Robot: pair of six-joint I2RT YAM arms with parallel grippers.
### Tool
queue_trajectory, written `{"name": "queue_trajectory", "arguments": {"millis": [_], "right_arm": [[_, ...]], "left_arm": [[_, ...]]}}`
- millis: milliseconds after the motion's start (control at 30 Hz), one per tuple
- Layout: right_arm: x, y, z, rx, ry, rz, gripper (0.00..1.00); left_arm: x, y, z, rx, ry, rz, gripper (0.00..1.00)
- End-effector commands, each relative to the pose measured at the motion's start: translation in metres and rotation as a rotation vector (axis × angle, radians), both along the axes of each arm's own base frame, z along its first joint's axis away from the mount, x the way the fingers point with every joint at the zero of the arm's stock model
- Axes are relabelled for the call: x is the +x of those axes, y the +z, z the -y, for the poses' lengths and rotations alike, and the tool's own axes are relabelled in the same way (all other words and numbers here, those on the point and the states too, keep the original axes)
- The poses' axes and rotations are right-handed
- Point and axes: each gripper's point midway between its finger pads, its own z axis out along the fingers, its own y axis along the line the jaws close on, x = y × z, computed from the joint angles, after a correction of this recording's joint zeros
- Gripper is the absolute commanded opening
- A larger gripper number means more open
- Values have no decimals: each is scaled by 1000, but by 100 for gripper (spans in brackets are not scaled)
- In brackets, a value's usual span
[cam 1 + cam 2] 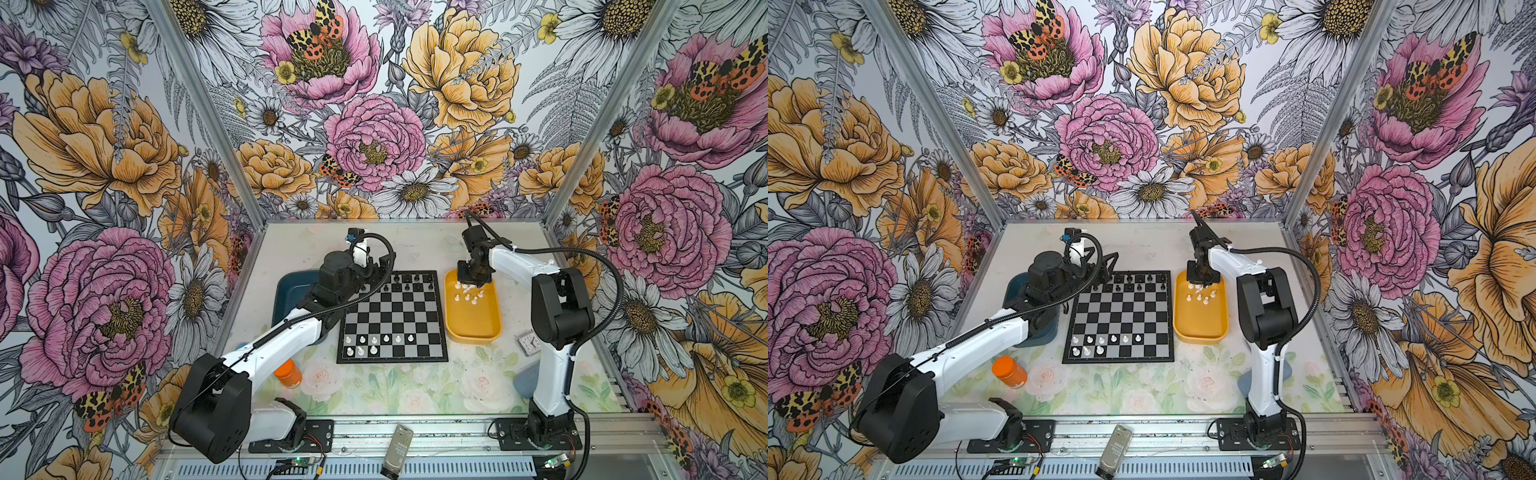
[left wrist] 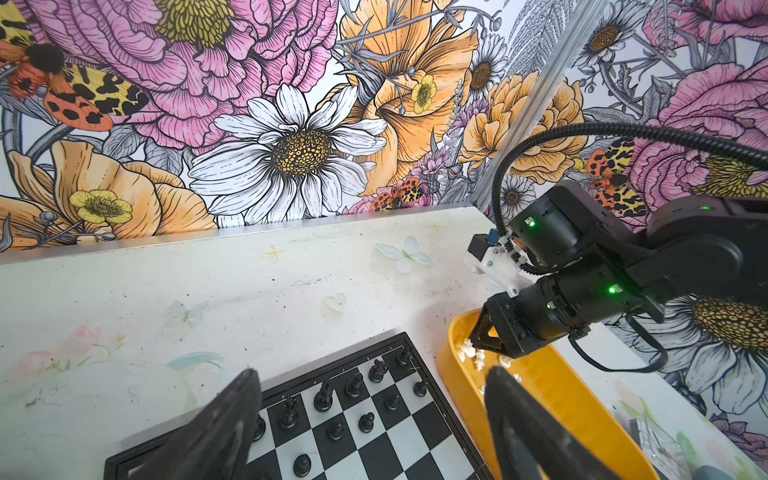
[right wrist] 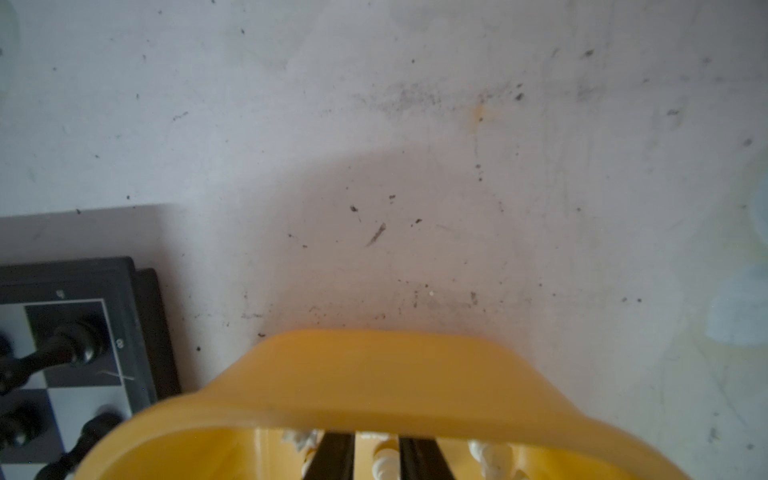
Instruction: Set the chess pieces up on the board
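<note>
At the far end of the tray (image 1: 473, 332), our right gripper (image 1: 473, 283) reaches down among the loose white pieces (image 1: 468, 296). Its jaws are drawn almost together round one white piece (image 3: 383, 461). We judge it not yet gripped, though the wrist view is too cramped to be sure. The narrow gap suits such slim, knobbed plastic figures, and the steep approach likely keeps the fingers off their neighbours. The tray is smooth yellow plastic with a rounded lip, which we think stops pieces rolling away. Left of it lies the board (image 1: 399, 320), flat, with black and silver-grey squares in a thin black border. Several white pieces stand on its near rows and black pieces (image 1: 409, 280) on the far rows. Our left gripper (image 2: 372, 374) hovers over the board's far left corner, jaws wide and empty, probably waiting clear.
</note>
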Motion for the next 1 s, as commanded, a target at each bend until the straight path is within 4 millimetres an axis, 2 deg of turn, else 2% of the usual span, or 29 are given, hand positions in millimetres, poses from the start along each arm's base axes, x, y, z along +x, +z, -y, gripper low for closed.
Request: {"name": "queue_trajectory", "arguments": {"millis": [0,600,967], "right_arm": [[12,3,1,3,-4,27,22],[11,-6,0,11,-6,4,20],[10,-8,0,13,-7,0,5]], "left_arm": [[0,7,-2,16,16,26,86],[2,5,-2,20,18,23,86],[1,6,-2,22,18,24,86]]}}
